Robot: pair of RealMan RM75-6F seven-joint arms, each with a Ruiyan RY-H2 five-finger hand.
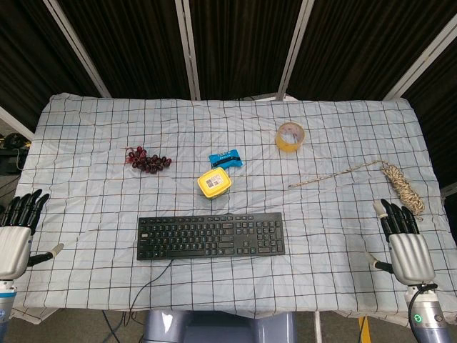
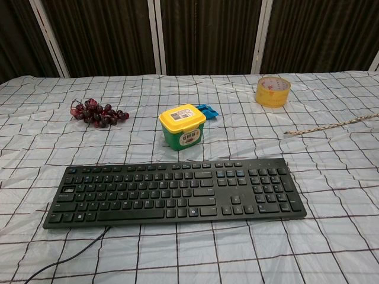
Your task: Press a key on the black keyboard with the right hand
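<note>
1. My fingers [image 1: 394,214] on the right hand [image 1: 404,243] are lying straight and close side by side, with the thumb sticking out to the side; they are holding nothing. I am keeping them extended, I think, because one straight finger is what a key press needs.
2. My right hand is resting at the right edge of the checked white tablecloth [image 1: 93,136], well apart from the flat black plastic keyboard [image 1: 210,236]. It is waiting there, so the press is not yet begun.
3. My left hand [image 1: 17,232] is sitting at the left edge, fingers also straight and a little spread, holding nothing. The task is not asking for it, so it is staying out of the way.
4. The keyboard is lying flat near the front edge of the table, in the middle, with its cable running off the front. This place is reachable for both arms; its number pad end is the nearer one to my right hand.
5. Just behind the keyboard a small green tub with a yellow lid [image 2: 182,126] is standing, and a blue wrapped packet [image 1: 225,159] is lying behind that. A bunch of dark red grapes [image 1: 147,161], a yellow tape roll [image 1: 290,136] and a coiled braided rope [image 1: 403,187] are lying farther back, so they are not blocking my way.
6. I judge the next move is asking for a sweep to the left and a gentle descent on one key.
</note>
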